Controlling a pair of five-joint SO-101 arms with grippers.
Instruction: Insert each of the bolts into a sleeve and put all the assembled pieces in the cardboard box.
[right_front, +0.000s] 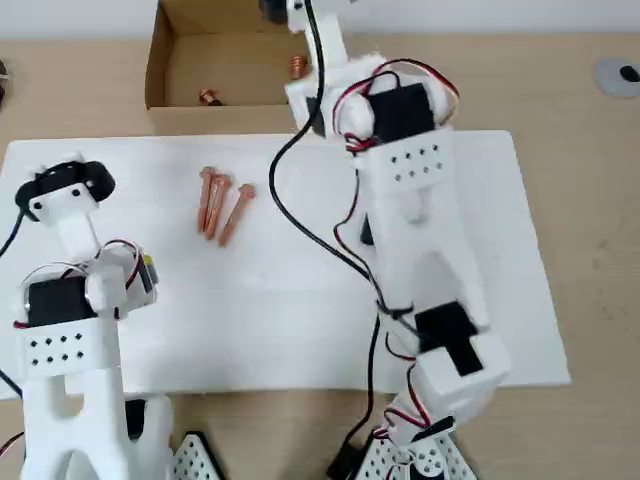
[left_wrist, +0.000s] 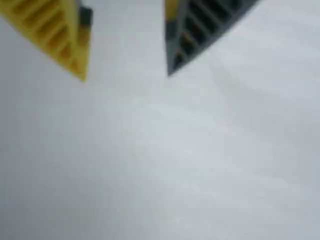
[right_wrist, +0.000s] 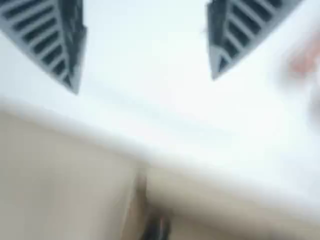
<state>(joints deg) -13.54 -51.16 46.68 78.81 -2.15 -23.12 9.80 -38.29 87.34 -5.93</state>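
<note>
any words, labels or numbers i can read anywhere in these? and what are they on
No readable text in any view.
cardboard box: plain walls, no print visible.
white sheet: blank.
left pincer and right pincer: ribbed surfaces, no lettering.
grey disc at the table's far edge: a dark mark, too small to tell.

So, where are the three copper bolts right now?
In the high view the bolts lie clustered on the white sheet, just outside the cardboard box.
</note>
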